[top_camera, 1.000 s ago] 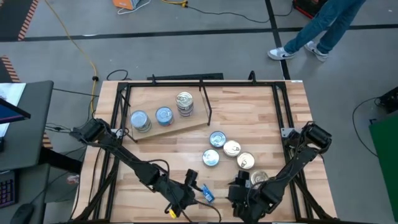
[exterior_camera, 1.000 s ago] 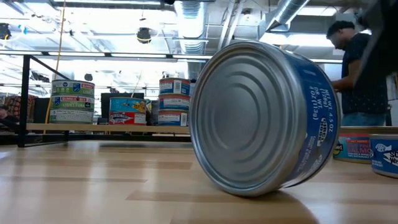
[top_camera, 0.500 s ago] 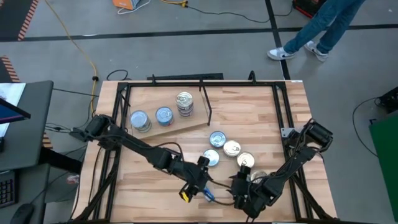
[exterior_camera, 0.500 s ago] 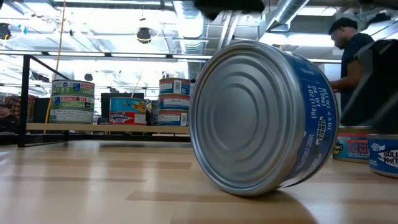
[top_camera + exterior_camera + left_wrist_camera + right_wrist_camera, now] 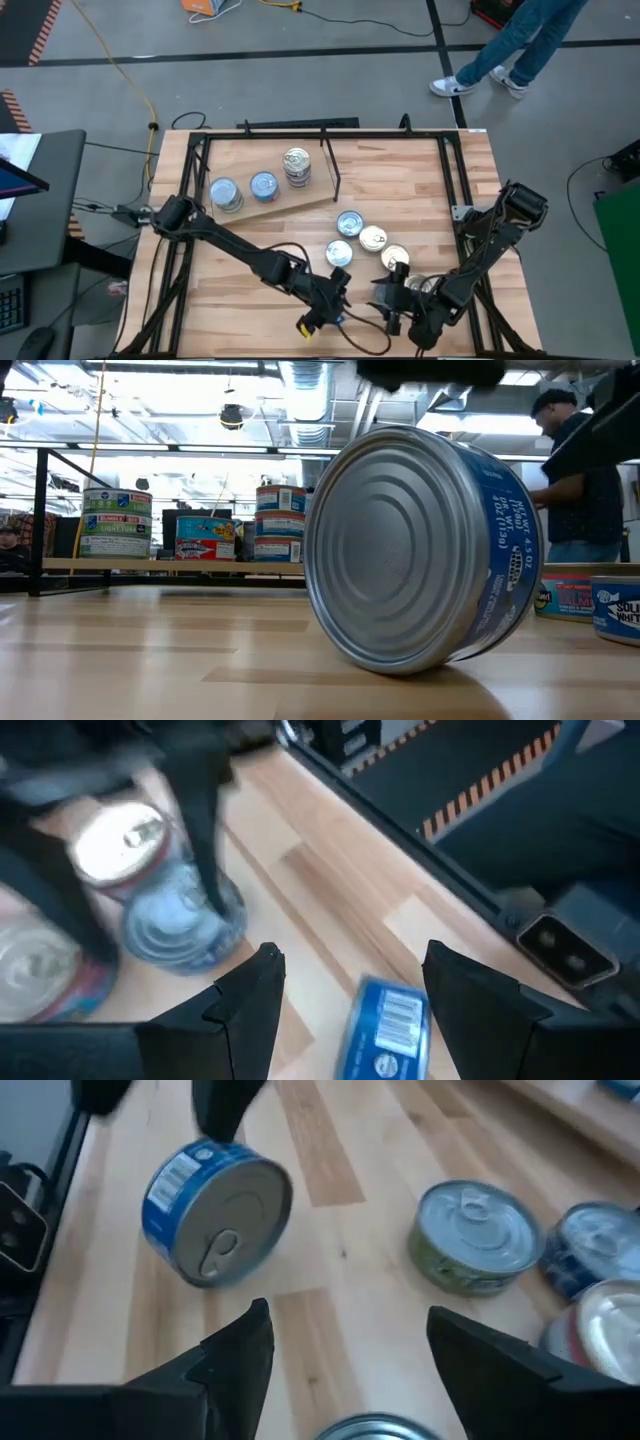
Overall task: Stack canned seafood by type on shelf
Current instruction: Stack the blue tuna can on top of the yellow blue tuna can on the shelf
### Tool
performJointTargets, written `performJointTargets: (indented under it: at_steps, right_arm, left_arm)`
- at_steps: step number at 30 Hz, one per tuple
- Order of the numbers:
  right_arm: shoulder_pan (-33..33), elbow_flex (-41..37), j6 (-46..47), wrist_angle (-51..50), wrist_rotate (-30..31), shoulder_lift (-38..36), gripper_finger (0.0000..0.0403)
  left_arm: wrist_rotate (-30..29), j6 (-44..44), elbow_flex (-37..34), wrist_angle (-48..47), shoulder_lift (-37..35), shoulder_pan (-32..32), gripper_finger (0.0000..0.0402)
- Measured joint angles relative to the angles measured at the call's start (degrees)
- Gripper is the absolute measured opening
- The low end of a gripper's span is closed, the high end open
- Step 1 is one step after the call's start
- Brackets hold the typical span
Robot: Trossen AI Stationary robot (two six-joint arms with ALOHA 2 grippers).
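A blue tin lies on its edge near the front of the worktop, between two empty grippers.

The blue-labelled tin (image 5: 217, 1211) rests tilted on its side on the worktop (image 5: 400, 175), with its silver pull-tab lid facing the right wrist camera. The left gripper (image 5: 335, 300) is just beside it with fingers apart and holds nothing; the right gripper (image 5: 392, 300) is near on the other side, also with fingers apart and empty. Further back, a group of loose tins (image 5: 362, 240) lies flat on the worktop, with silver, gold and cream lids. The shelf (image 5: 300, 200) is a light board at the back left; it carries three stacks of tins (image 5: 262, 183), and a thin black rod (image 5: 330, 160) stands at its edge. A person (image 5: 580, 470) stands in the room behind.
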Motion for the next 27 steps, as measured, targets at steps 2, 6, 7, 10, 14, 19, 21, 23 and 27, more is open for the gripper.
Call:
performJointTargets:
  at_steps: [2,6,7,10,14,19,21,23,27]
  right_arm:
    - [0.1,0.1,0.2,0.3,0.5,-0.2,0.0291]
    - [0.6,0.0,0.9,-0.3,0.5,-0.1,0.0291]
    - [0.6,0.0,0.9,-0.2,0.5,-0.1,0.0291]
    - [0.6,0.0,1.0,-0.2,0.5,-0.1,0.0291]
    - [0.6,0.0,1.1,-0.1,0.5,-0.1,0.0291]
    - [0.6,0.0,1.3,-0.1,0.5,-0.1,0.0291]
    - [0.6,0.0,1.4,-0.2,0.6,0.0,0.0291]
    - [0.6,0.0,1.5,-0.1,0.7,0.0,0.0291]
    - [0.4,-1.1,2.6,0.1,0.8,0.0,0.0291]
  left_arm:
    - [-0.2,0.2,-0.1,-1.3,0.3,0.0,0.0228]
    - [1.5,0.4,-0.1,-1.1,0.0,0.1,0.0233]
    - [1.8,1.0,-0.1,-1.2,0.0,0.1,0.0238]
    - [2.0,2.7,-0.1,-2.0,0.1,-0.2,0.0261]
    - [2.2,4.3,-0.1,-3.2,1.8,-0.2,0.0297]
    - [0.8,7.5,-0.1,-3.8,3.8,0.1,0.0312]
    - [-0.4,8.1,0.0,-4.9,4.0,0.3,0.0310]
    - [-0.5,8.2,-0.1,-6.7,4.1,0.5,0.0304]
    - [0.4,8.4,-0.1,-8.5,4.0,0.9,0.0277]
